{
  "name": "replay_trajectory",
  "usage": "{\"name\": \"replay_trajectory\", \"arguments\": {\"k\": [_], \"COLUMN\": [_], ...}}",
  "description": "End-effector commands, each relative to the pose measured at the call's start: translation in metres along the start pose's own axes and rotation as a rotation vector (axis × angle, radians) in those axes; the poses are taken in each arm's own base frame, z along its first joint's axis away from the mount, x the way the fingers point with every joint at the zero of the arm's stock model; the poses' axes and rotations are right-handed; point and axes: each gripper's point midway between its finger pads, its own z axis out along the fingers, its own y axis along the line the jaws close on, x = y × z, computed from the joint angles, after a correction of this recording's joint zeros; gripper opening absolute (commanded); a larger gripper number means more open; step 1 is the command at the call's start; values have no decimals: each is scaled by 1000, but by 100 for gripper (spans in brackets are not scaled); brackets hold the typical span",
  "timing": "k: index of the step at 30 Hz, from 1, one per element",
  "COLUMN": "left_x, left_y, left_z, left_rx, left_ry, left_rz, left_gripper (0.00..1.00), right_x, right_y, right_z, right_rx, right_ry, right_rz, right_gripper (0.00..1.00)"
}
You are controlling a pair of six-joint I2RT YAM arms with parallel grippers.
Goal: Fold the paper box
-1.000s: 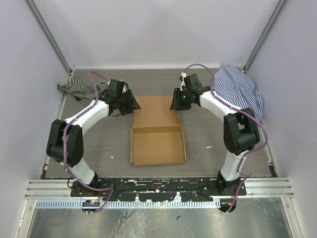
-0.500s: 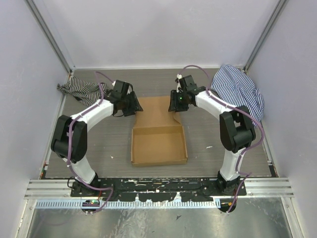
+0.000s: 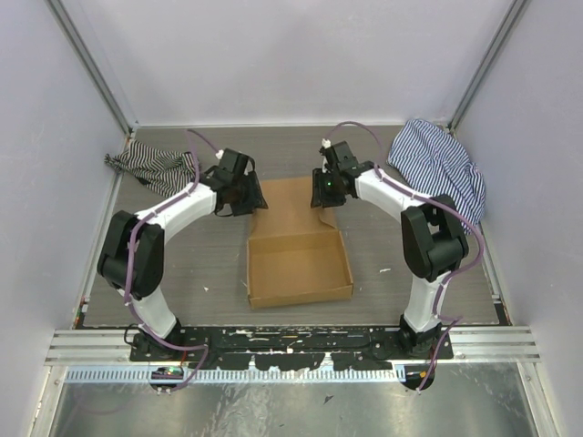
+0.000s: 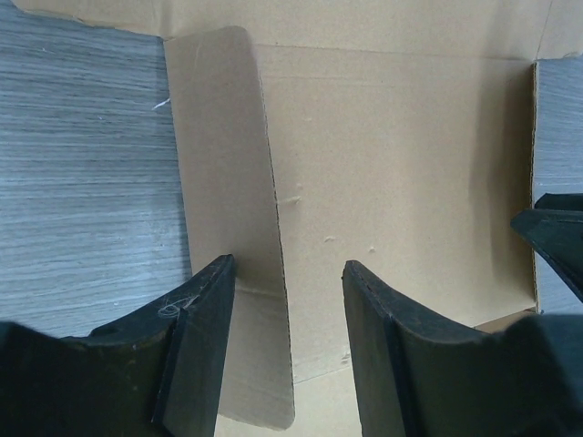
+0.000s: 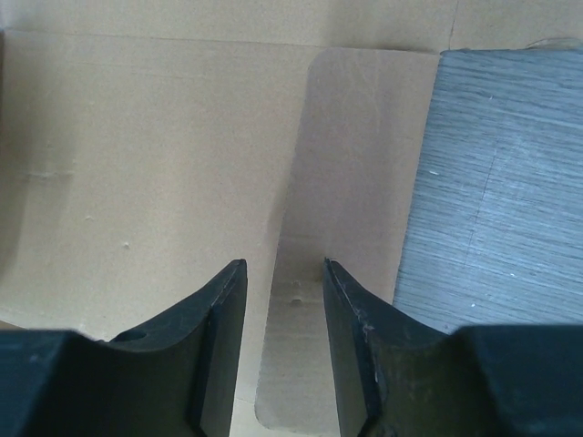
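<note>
Tabletop (image 3: 182, 264), striped cloths (image 3: 146, 168) (image 3: 437, 164) aside: left hand (image 4: 287, 273), right hand (image 5: 284, 269) half-open, empty, astride paper box (image 3: 296, 264).

Left arm (image 3: 168, 214) and right arm (image 3: 390, 191) far forward, wrists inward; left fingers (image 4: 196, 355) and right fingers (image 5: 214, 350) apart.

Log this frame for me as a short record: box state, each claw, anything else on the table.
paper box: walls of near tray raised, lid panel lying flat beyond it
left claw: open, over left side flap
right claw: open, over right side flap
other items: dark striped cloth far left, blue striped cloth far right
</note>
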Motion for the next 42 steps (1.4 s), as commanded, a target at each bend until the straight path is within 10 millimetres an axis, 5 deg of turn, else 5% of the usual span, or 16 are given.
{"name": "replay_trajectory", "arguments": {"k": [1, 8, 13, 19, 29, 35, 42], "left_x": [4, 1, -7, -18, -21, 14, 75], "left_y": [-36, -40, -25, -10, -17, -29, -25], "left_z": [-6, -12, -21, -39, -75, -107, -156], "left_rx": [92, 33, -111, -180, -132, -83, -33], "left_ry": [3, -19, -61, -135, -198, -196, -197], "left_rz": [37, 112, 176, 194, 175, 219, 236], "left_gripper": [56, 56, 56, 56, 55, 54, 53], "right_x": [14, 22, 17, 5, -10, 14, 75], "right_y": [32, 32, 22, 12, 17, 27, 35], "right_z": [0, 3, -5, -20, -68, -105, -140], "right_rx": [-75, -44, 37, 108, 100, 58, 15], "right_ry": [11, 10, -11, -64, -183, -184, -154], "right_rz": [-35, -36, -38, -43, -40, -67, -83], "right_gripper": [43, 42, 42, 43, 43, 43, 43]}}
